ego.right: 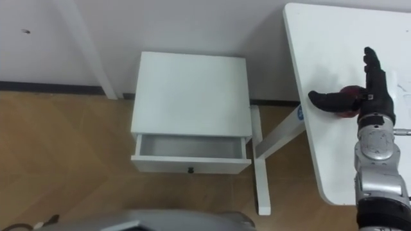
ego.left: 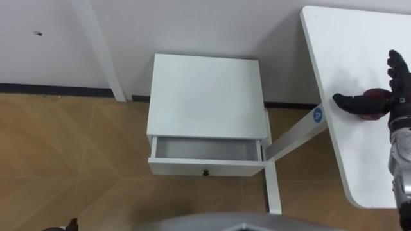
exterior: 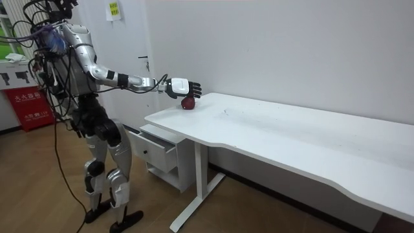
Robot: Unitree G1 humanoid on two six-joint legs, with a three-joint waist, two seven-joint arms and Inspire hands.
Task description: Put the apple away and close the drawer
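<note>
The robot stands at the end of a long white desk (exterior: 291, 133). A small white cabinet (ego.left: 205, 96) beside it has its drawer (ego.left: 207, 168) pulled open. The right arm reaches straight out over the desk. The right hand (exterior: 181, 87) is spread wide, fingers straight, over the dark red round apple (exterior: 187, 103) lying on the desk. The left hand (ego.left: 69, 225) hangs low; I cannot tell its state

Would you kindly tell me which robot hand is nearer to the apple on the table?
The right. The right robot hand is open over the apple on the table, thumb beside it. The left robot hand is low at the view's lower left.
</note>
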